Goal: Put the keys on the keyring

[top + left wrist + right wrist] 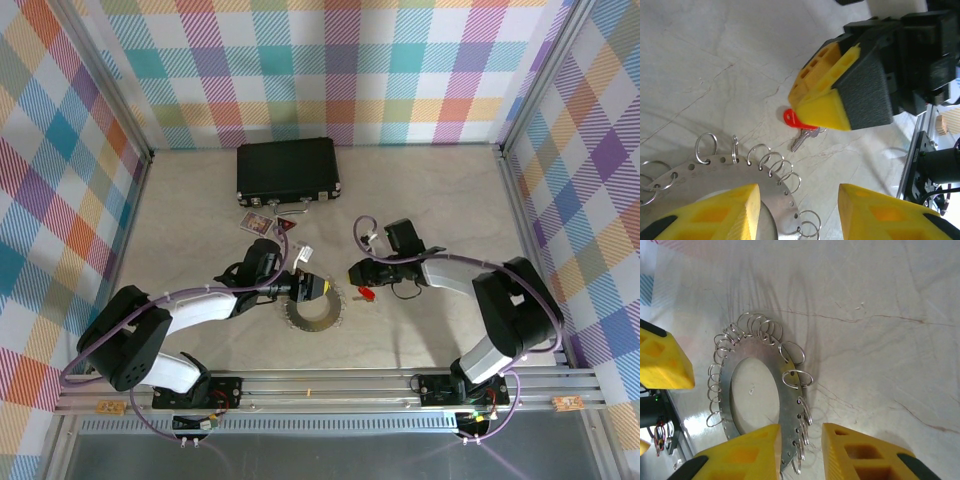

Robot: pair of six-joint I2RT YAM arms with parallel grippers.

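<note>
Near the front of the pale, marble-patterned worktop (440,210) lies the keyring (315,314), a flat silvery metal ring plate with small wire loops threaded through holes all round its rim. The left hand (310,288) hangs right over its far edge, yellow fingers partly open; from its own wrist camera the left hand (799,192) has one finger above the plate (730,172) and the other out over bare worktop. Just to the right lie the keys (366,294), a tiny silver key on a little red plastic tag. The red tag (792,119) pokes out from under the tip of the right hand (825,112). From its own wrist, the right hand (800,432) shows a narrow gap with the keyring's rim and wire loops visible between the fingers. A black rectangular case (288,170) sits at the back, well apart.
</note>
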